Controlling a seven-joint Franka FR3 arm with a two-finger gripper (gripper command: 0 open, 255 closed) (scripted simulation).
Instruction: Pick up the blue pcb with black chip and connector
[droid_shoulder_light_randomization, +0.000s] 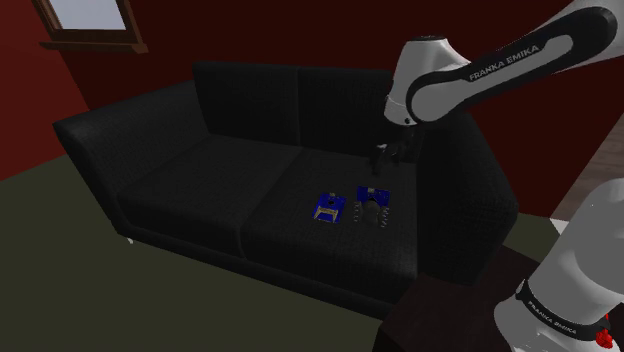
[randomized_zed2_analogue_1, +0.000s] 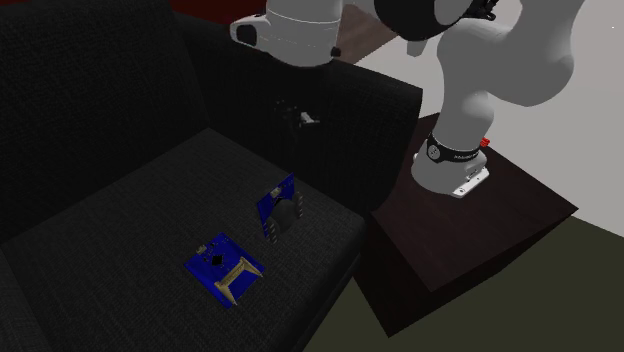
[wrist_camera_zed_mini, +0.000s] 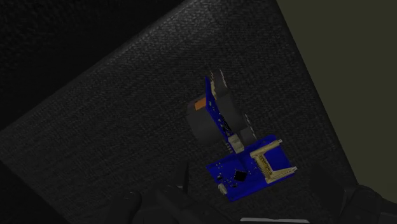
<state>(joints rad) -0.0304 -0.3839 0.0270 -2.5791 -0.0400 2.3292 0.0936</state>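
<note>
A blue PCB (droid_shoulder_light_randomization: 327, 208) (randomized_zed2_analogue_1: 225, 265) (wrist_camera_zed_mini: 251, 168) lies flat on the right seat cushion of a black sofa (droid_shoulder_light_randomization: 190, 180); it carries a small black chip and a beige connector. Right beside it a second blue board (droid_shoulder_light_randomization: 373, 203) (randomized_zed2_analogue_1: 280, 208) (wrist_camera_zed_mini: 216, 114) stands on edge, with round black parts on it. My black gripper (droid_shoulder_light_randomization: 381, 158) (randomized_zed2_analogue_1: 300, 115) (wrist_camera_zed_mini: 248, 207) hangs in the air above and behind both boards, nearer the upright one. Its fingers are apart with nothing between them, well clear of the cushion.
The sofa's backrest (droid_shoulder_light_randomization: 290, 100) rises behind the boards and its armrest (droid_shoulder_light_randomization: 470, 200) (randomized_zed2_analogue_1: 380, 100) stands between the boards and my stand (randomized_zed2_analogue_1: 470, 230). A dark red wall with a window (droid_shoulder_light_randomization: 90, 20) is behind. Olive floor (droid_shoulder_light_randomization: 60, 260) lies in front.
</note>
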